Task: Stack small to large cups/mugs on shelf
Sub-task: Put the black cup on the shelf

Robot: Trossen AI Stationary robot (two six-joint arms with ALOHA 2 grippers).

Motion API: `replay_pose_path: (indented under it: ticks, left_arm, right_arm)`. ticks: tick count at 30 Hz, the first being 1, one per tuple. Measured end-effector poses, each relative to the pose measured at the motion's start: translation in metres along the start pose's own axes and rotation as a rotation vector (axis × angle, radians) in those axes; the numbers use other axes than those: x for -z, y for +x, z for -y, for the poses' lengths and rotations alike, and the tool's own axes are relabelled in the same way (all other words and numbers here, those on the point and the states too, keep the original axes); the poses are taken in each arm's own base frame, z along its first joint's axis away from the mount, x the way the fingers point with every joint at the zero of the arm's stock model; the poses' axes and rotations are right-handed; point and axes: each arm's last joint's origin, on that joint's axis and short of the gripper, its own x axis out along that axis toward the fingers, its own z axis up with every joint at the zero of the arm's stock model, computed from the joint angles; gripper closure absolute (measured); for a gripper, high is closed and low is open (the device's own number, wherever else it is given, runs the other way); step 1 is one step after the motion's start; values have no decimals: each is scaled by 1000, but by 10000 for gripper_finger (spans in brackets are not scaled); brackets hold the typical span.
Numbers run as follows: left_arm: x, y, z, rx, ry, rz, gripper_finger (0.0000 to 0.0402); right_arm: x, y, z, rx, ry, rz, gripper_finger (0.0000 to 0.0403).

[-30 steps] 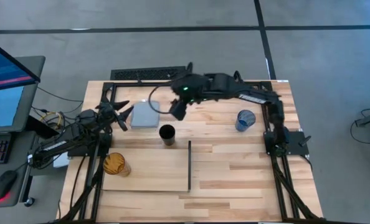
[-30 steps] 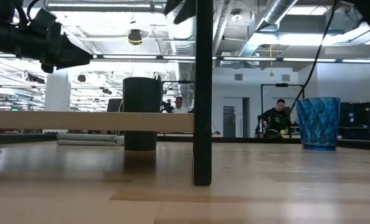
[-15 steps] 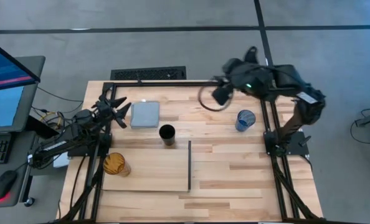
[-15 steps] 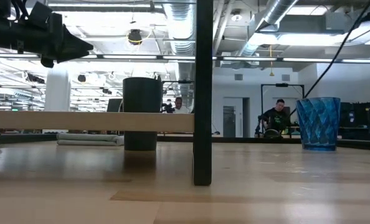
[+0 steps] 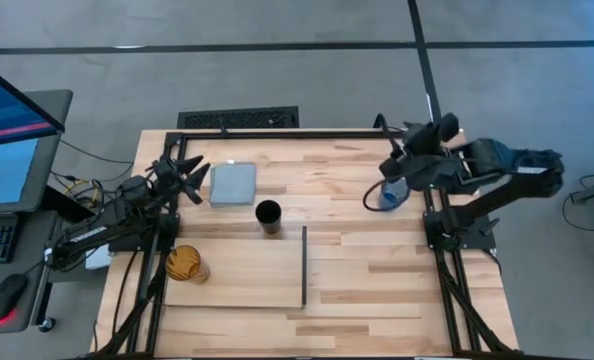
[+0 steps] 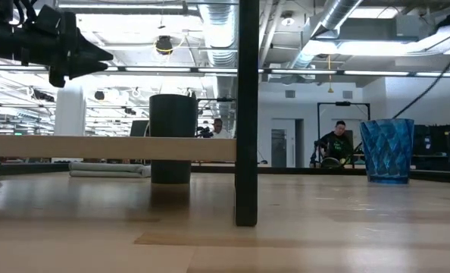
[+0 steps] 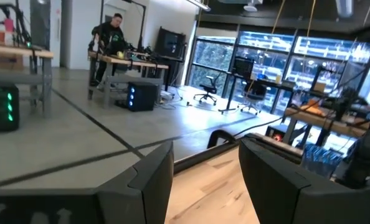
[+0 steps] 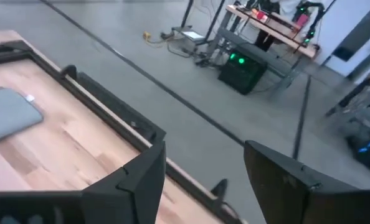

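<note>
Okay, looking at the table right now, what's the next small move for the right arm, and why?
Probably lower the right gripper onto the blue cup. It hovers open just beyond that cup, holding nothing. The amber cup already sits on the shelf; the black cup and blue cup are on the bare table. The left gripper waits by the grey pad.

Pale smooth wooden shelf [image 5: 239, 275], glossy faceted translucent blue cup [image 6: 386, 150], matt black cup [image 5: 268, 215], translucent amber cup [image 5: 185, 264], soft-looking matt grey pad [image 5: 233, 184]

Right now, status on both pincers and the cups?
Both pincers open, empty: left pincer by grey pad, right pincer above blue cup. Black cup off shelf; amber cup on it.
</note>
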Motion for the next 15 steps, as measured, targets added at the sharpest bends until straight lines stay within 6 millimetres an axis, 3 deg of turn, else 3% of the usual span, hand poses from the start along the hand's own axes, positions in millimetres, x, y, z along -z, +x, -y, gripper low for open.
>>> replay_pose_path:
  ticks: [7, 15]
  left_arm:
    - [0, 0, 0, -1, -90, 0, 228]
    - [1, 0, 0, -1, -106, -7, 228]
  right_arm:
    - [60, 14, -1, -224, 69, 58, 163]
    - [104, 22, 21, -453, 264, 225, 163]
